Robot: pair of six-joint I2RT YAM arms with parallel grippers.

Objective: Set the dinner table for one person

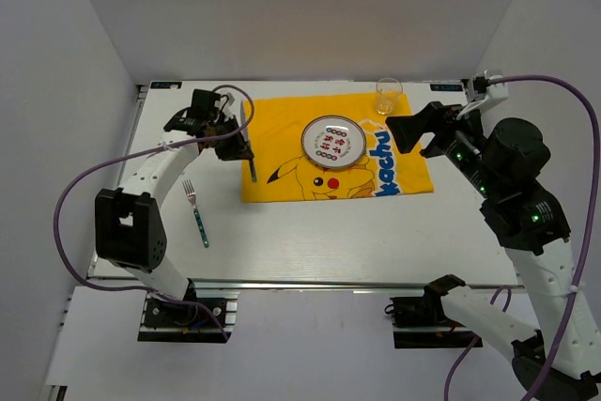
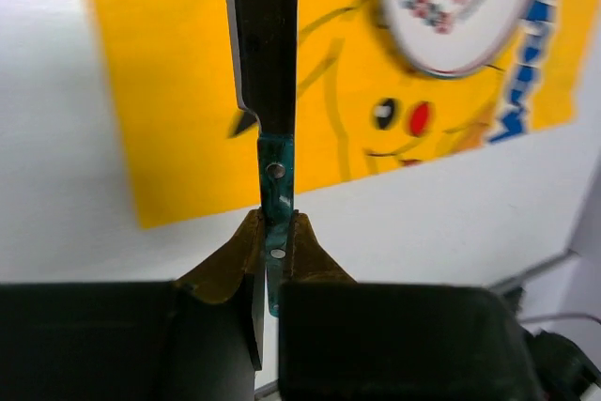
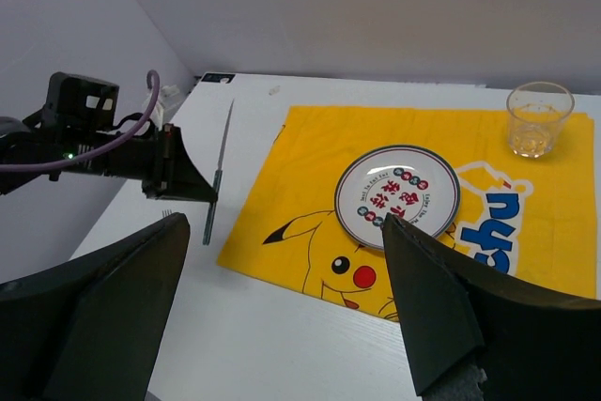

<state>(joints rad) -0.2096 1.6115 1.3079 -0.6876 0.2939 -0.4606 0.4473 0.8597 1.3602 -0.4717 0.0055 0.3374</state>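
On the white tabletop (image 1: 310, 232), left of the left hand (image 2: 276, 232) and nearer the arm bases: a fork (image 1: 197, 213), lying flat, well apart. Closed tight in that hand, pinched by its green handle: a knife (image 2: 268, 53), blade out ahead, by the left edge of a yellow cloth (image 1: 282, 138). Right of that hand, on the cloth: a patterned plate (image 1: 332, 141). Farther right, at the cloth's far corner: a clear glass (image 1: 389, 96), near the right hand (image 1: 423, 136). Spread wide there, gripping nothing.
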